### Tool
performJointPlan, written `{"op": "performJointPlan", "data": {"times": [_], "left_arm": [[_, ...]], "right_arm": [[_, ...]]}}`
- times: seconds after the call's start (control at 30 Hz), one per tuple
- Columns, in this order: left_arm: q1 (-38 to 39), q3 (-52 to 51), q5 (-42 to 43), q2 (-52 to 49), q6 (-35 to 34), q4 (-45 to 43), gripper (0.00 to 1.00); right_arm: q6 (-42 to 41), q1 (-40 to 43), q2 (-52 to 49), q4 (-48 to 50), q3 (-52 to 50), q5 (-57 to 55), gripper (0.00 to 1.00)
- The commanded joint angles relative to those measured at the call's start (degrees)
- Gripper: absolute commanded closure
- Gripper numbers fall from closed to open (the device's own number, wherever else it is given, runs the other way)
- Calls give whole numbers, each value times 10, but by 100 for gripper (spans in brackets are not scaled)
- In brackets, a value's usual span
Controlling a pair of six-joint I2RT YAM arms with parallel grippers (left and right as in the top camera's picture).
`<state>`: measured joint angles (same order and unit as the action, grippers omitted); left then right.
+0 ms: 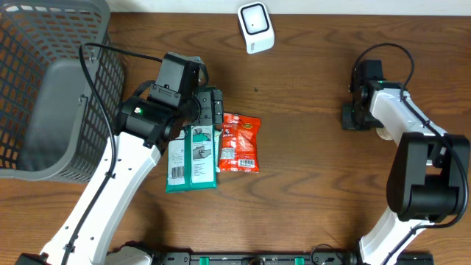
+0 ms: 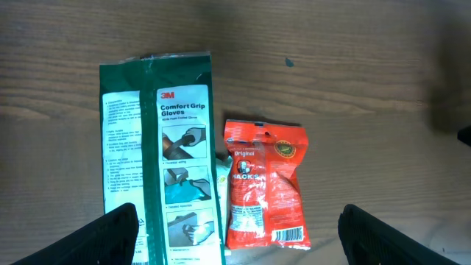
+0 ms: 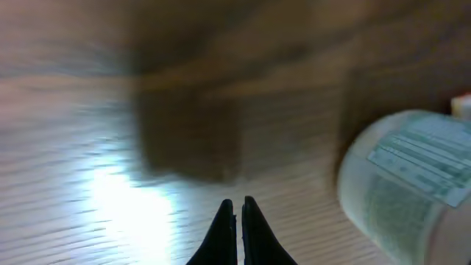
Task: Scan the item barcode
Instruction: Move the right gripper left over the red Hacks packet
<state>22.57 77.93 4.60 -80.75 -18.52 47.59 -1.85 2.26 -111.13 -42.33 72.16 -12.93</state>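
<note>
1. Overhead, the wooden desk (image 1: 316, 184) carries a grey basket (image 1: 44, 88) at its far left and a white scanner (image 1: 255, 27) at the far edge near the middle.
2. One green glove pack lies on the desk, with a red snack bag (image 1: 240, 144) just beside it on the right.
3. The left arm (image 1: 125, 162) reaches over the glove pack, its head above the pack's top end. The right arm (image 1: 401, 118) is well apart, bent low at the right side of the desk.
4. From the left wrist, the left gripper (image 2: 239, 212) hangs above the packets with its two fingers (image 2: 110, 235) far apart at the bottom corners of the view, holding nothing.
5. Here the glove pack lies left of the middle of the view, and shows the words "Comfort Grip Gloves". The snack bag lies flat to its right, and a barcode (image 2: 288, 235) shows at its lower end.
6. From the right wrist, the right gripper (image 3: 237, 219) has its fingertips pressed together with nothing between them, just over the desk.
7. A white bottle (image 3: 412, 184) with a printed label lies to the right of those fingertips, apart from them. The view is blurred, so the label cannot be read.
</note>
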Motion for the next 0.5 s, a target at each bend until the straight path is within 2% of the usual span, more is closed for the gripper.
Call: {"op": "performJointPlan", "data": {"times": [0.0, 0.17, 0.3, 0.47], "left_arm": [[0, 9, 1, -2, 5, 1, 13], [0, 9, 1, -2, 5, 1, 13], [0, 9, 1, -2, 5, 1, 13], [0, 9, 1, -2, 5, 1, 13]], "right_arm": [[16, 20, -1, 0, -2, -37, 99], [1, 43, -1, 1, -2, -38, 99], [-47, 63, -1, 3, -2, -35, 99], [-48, 78, -1, 3, -2, -35, 99]]}}
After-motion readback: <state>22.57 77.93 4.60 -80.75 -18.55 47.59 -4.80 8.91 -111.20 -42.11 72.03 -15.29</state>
